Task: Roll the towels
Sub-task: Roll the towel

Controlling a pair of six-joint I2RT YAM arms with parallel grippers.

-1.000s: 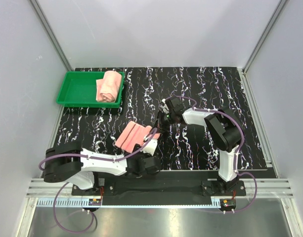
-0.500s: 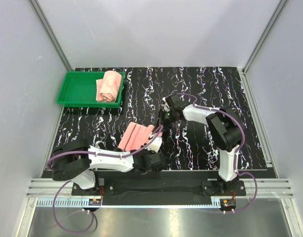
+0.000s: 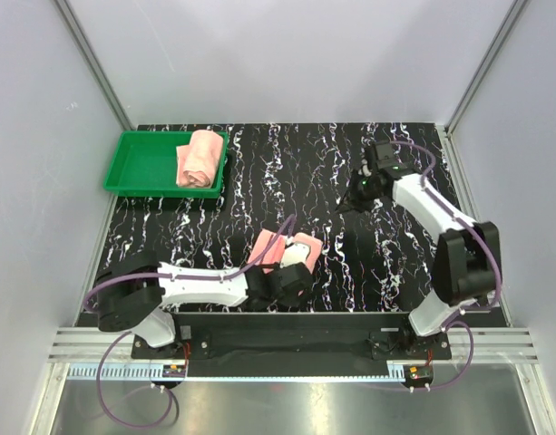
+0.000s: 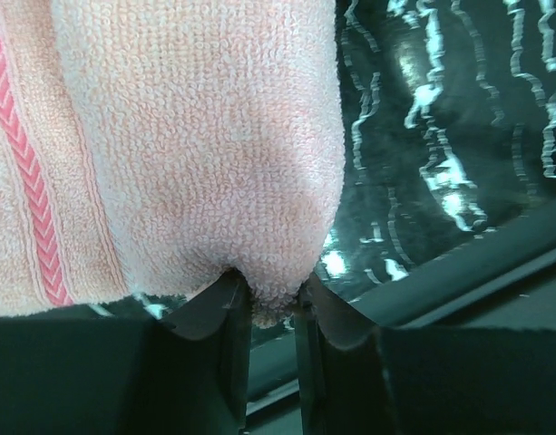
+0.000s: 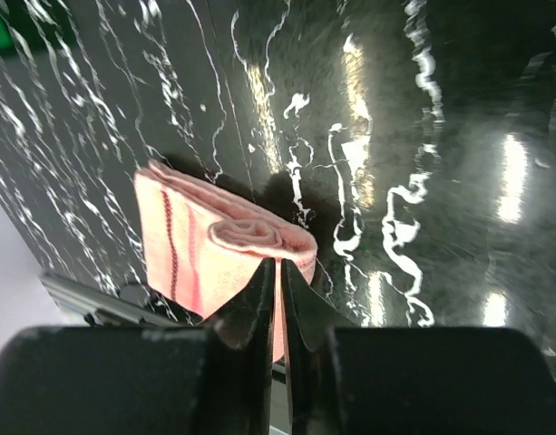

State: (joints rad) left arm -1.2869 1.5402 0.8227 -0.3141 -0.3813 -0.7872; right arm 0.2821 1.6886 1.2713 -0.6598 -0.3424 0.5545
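One salmon-pink towel (image 3: 283, 246) lies as a loose roll on the black marbled table, near the front centre. My left gripper (image 3: 288, 268) is at its near edge. In the left wrist view the gripper (image 4: 273, 299) is shut on a fold of the towel (image 4: 196, 145), which fills the upper left of the view. My right gripper (image 3: 346, 201) is well to the back right of this towel, apart from it. In the right wrist view its fingers (image 5: 279, 272) are shut and empty, with the roll (image 5: 214, 245) seen beyond them. The second towel (image 3: 200, 159) lies rolled in the green tray (image 3: 123, 170).
The green tray stands at the table's back left corner. Grey walls with aluminium posts enclose the table on three sides. A black base rail (image 3: 296, 343) runs along the near edge, close below the held towel.
My right gripper has pulled away from the towel to the back right. My left gripper has carried the towel a little to the right, and it now lies more rolled.
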